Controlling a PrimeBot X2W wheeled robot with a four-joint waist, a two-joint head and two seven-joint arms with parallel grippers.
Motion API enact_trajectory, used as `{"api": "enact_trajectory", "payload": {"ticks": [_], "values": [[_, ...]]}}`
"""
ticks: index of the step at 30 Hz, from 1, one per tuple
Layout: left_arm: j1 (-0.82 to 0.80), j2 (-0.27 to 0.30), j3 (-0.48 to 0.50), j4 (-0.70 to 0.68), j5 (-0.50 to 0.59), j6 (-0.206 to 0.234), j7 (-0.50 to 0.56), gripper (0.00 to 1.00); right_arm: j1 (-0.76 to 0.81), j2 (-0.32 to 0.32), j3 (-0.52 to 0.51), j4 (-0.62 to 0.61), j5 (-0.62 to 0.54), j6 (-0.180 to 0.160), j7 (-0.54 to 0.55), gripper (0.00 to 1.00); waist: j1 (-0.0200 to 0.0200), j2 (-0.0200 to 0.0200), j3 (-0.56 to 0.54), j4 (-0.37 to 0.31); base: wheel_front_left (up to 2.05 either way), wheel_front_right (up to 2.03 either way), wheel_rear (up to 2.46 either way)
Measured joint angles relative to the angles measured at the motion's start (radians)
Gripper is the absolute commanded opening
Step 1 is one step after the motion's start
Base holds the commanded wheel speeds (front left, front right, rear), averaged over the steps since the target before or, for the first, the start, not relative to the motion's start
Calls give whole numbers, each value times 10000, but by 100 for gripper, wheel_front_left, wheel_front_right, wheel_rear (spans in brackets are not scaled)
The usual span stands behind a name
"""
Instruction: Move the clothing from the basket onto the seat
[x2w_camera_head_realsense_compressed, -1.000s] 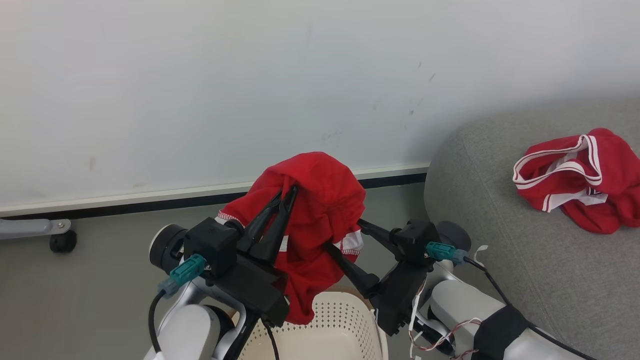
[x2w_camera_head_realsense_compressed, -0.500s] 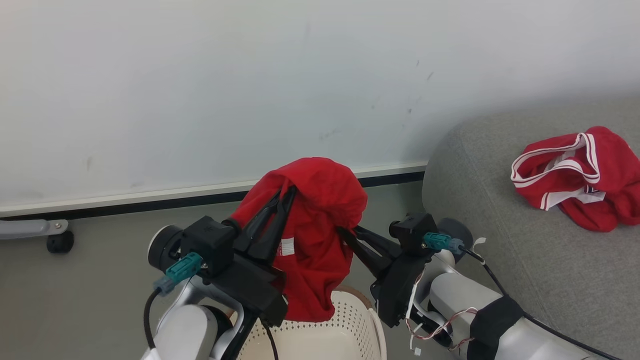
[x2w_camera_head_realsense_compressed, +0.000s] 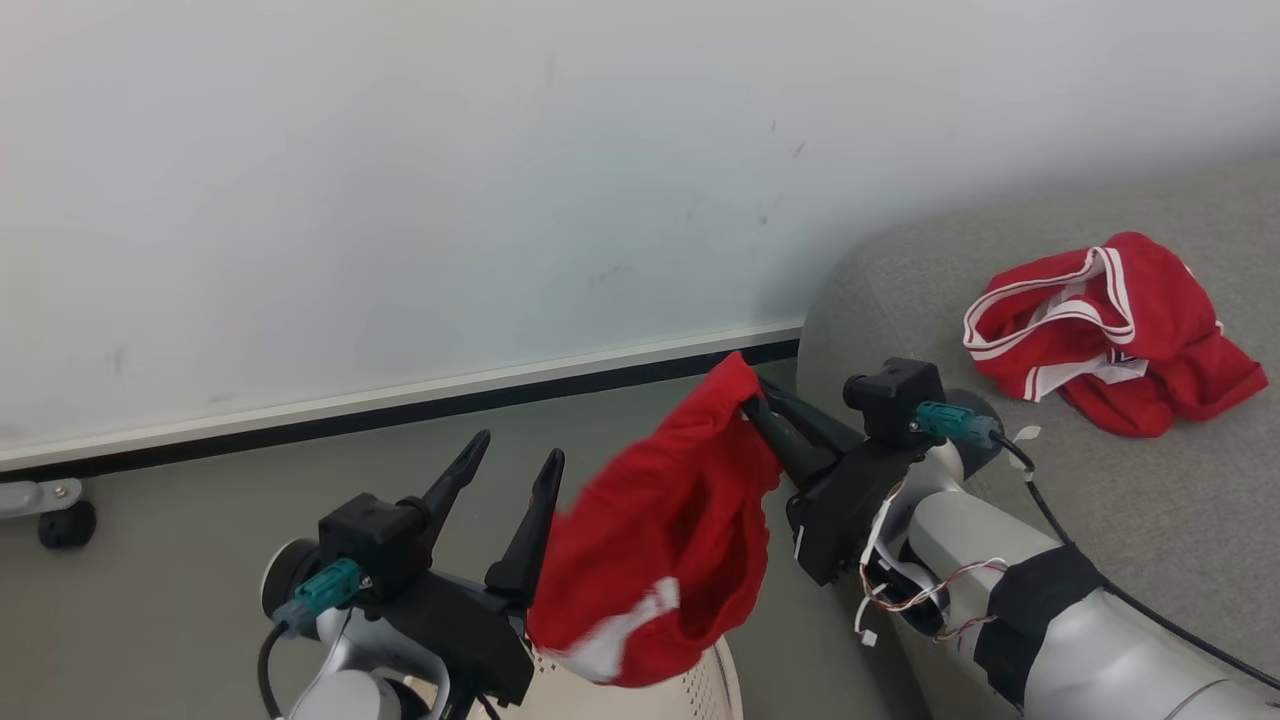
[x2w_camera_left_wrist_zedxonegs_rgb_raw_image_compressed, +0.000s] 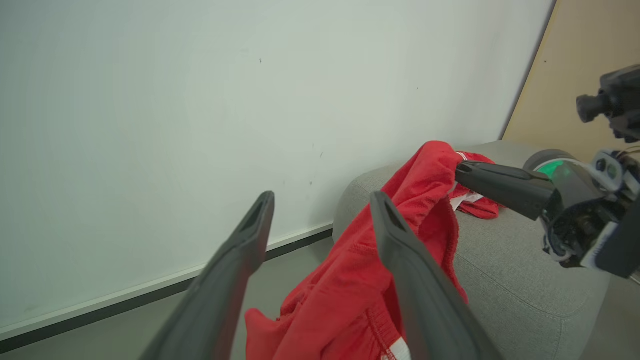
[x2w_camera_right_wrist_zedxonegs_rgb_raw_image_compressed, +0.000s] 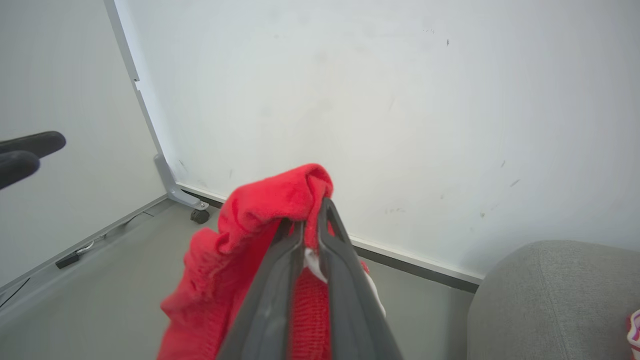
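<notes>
One red garment (x2w_camera_head_realsense_compressed: 660, 540) hangs over the floor from my right gripper (x2w_camera_head_realsense_compressed: 752, 402), which is shut on its top edge just left of the seat (x2w_camera_head_realsense_compressed: 1100, 520). In the right wrist view the fingers (x2w_camera_right_wrist_zedxonegs_rgb_raw_image_compressed: 327, 235) pinch a bunched fold of the garment (x2w_camera_right_wrist_zedxonegs_rgb_raw_image_compressed: 250, 215). My left gripper (x2w_camera_head_realsense_compressed: 518, 452) stands open beside the hanging cloth, at its left, holding nothing. From the left wrist the garment (x2w_camera_left_wrist_zedxonegs_rgb_raw_image_compressed: 350, 300) drapes partly behind the right finger (x2w_camera_left_wrist_zedxonegs_rgb_raw_image_compressed: 400, 250). The second red garment (x2w_camera_head_realsense_compressed: 1110, 330), with white striped trim, lies crumpled on the seat. A sliver of the basket (x2w_camera_head_realsense_compressed: 705, 690) shows below the cloth.
A white wall with a dark baseboard runs behind. A grey wheeled leg with a caster (x2w_camera_head_realsense_compressed: 65, 520) stands at the far left on the grey floor. A beige panel (x2w_camera_left_wrist_zedxonegs_rgb_raw_image_compressed: 575, 75) rises behind the seat's far end.
My left gripper has opened, let go of the garment and dropped lower. The right gripper has closed on it and carried it rightward toward the seat. The camera has also turned right.
</notes>
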Motion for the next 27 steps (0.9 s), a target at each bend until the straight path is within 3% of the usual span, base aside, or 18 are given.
{"api": "enact_trajectory", "payload": {"ticks": [15,27], "values": [[949,46,-347,96,-77,-15,-391,100,-107,-1292,-1035,-596,-123,-23,0,0,0,0,-85,-1232,0,0,0],[1231,-182,-826,94,-75,-96,-723,100,117,-2150,-1503,-2249,-723,-378,0,0,0,0,-73,-2644,0,0,0]]}}
